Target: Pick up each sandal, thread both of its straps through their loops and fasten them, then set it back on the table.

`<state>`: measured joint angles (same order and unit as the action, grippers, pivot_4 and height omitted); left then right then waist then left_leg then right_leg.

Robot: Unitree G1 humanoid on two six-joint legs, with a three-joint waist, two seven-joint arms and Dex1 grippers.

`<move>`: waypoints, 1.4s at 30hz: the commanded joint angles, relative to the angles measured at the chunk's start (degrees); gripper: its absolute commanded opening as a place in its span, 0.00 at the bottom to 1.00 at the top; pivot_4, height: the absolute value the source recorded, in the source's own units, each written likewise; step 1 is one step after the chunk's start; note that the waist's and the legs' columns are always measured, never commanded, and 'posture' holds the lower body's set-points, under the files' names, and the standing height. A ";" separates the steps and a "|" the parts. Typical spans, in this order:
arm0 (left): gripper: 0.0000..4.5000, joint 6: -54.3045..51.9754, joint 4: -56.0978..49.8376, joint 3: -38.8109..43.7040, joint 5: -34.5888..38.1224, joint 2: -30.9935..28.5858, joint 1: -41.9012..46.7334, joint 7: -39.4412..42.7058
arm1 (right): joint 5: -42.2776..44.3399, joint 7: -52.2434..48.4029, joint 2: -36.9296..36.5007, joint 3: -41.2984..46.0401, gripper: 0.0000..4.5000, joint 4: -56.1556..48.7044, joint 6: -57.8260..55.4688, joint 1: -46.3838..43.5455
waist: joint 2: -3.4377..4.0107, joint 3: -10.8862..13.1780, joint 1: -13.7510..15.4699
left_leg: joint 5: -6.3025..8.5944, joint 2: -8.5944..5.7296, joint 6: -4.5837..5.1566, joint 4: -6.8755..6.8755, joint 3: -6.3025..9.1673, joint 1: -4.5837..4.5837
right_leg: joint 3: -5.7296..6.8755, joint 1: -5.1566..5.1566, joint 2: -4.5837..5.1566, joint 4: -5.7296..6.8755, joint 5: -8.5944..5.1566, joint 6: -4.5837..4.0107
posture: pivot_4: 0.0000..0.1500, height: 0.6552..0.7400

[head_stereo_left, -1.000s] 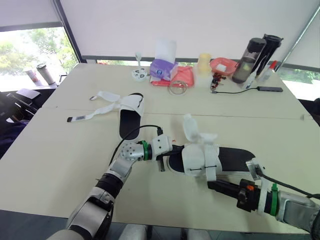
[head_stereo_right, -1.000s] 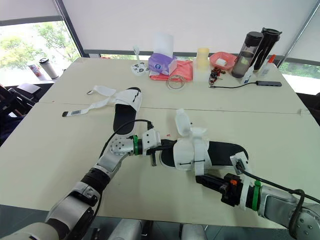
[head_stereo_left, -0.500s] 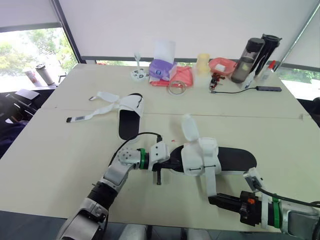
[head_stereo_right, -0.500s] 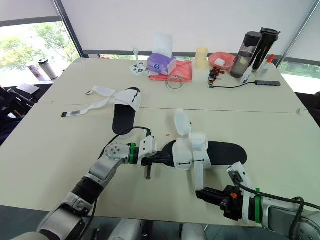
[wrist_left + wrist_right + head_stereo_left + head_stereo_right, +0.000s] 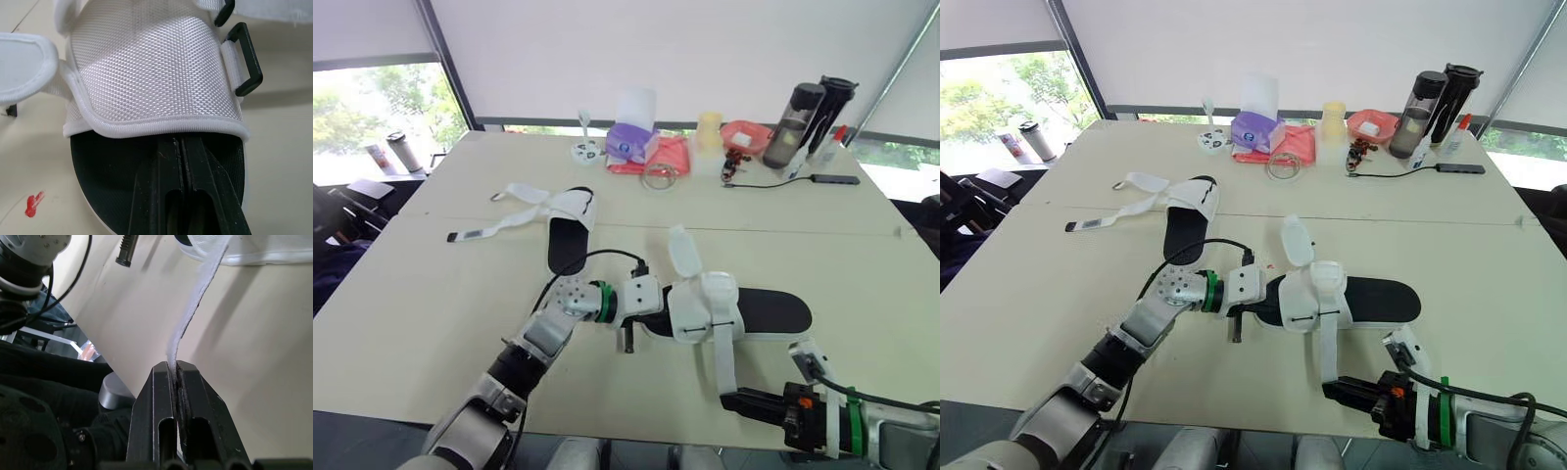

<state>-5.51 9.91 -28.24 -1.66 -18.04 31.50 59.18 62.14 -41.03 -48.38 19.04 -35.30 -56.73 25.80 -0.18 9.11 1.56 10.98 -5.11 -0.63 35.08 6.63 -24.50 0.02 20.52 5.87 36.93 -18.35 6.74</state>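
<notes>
1. The right gripper (image 5: 174, 366) has its jaws clamped on the tip of the white strap (image 5: 722, 357), which is stretched toward the table's (image 5: 401, 323) near edge.
2. The left gripper (image 5: 182, 142) has its jaws pressed together with nothing between them. It is tucked under the white upper onto the footbed, pinning the near sandal (image 5: 759, 311), right of middle, by its left end.
3. The other sandal (image 5: 566, 230) lies left of centre with its straps loose.
4. My advice is to hold the strap taut, flat and untwisted, and pull it snug through its black loop (image 5: 247, 58), then fold it back and press it down. Brace hard on the left so the shoe doesn't skid.
</notes>
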 commanded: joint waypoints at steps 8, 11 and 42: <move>0.00 -3.42 5.36 -4.05 -5.81 -2.46 -0.51 -1.02 | -0.66 -6.64 -4.67 2.55 0.00 -6.69 -0.08 9.61 | -0.09 -0.13 -0.01 | 0.01 0.01 0.05 -0.03 0.00 0.03 | 0.07 0.01 0.00 0.01 -0.11 0.03 | 1.00 1.00; 0.00 -3.22 5.84 -4.17 -5.79 -2.39 -0.32 -1.41 | -1.57 -8.52 -6.25 2.66 0.00 -7.69 0.06 12.09 | -0.24 -0.29 -0.02 | 0.05 0.01 0.02 -0.01 -0.01 0.05 | 0.04 -0.08 0.05 -0.07 -0.12 0.03 | 1.00 1.00; 0.00 -0.35 7.42 -4.09 -6.59 -3.01 -0.93 -4.10 | 37.93 30.86 0.80 -3.45 0.56 15.87 5.77 -30.11 | -0.08 -0.61 -0.82 | 0.19 -0.01 0.46 -0.08 -0.38 -0.07 | 0.35 -0.09 0.57 -0.80 0.12 -0.05 | 1.00 1.00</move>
<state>-2.77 11.45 -30.81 -3.15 -18.53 33.18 56.43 101.08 -9.20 -46.58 12.44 -18.40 -50.95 -4.52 -0.25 8.50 0.74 11.19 -5.12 -0.20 35.00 6.25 -24.56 0.37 20.44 6.45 36.13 -18.23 6.70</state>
